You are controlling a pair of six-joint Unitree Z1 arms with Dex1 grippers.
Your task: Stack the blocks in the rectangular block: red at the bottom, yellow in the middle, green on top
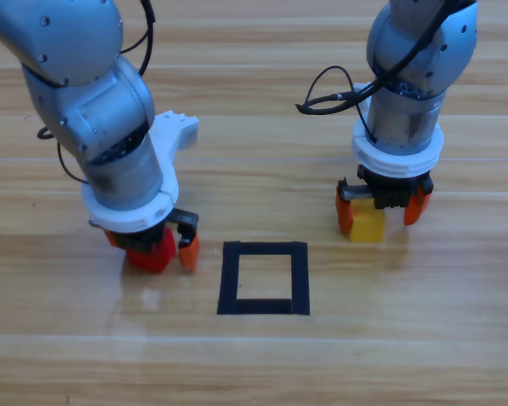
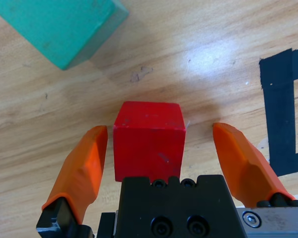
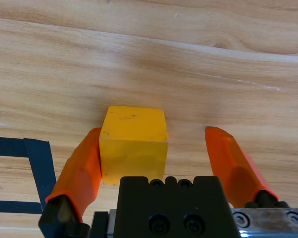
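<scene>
Wooden table [image 1: 457, 338] | left gripper [image 1: 152, 250] unclenched astride small red cube [image 1: 150, 253], left of black tape square [image 1: 264, 278] | right gripper [image 1: 383, 213] unclenched astride small yellow cube [image 1: 367, 224], right of square | both seem ready to grasp | teal-green cube [image 2: 58, 26] beyond red.

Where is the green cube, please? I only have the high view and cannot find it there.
Observer: The left wrist view shows the green cube on the table, just beyond the red cube.
Operator: Is the left gripper shut on red?
Observer: No. The left gripper is open, with one jaw well clear of red.
Operator: And the right gripper?
Observer: The right gripper is open too. One jaw touches the yellow cube, the other stands apart.
</scene>
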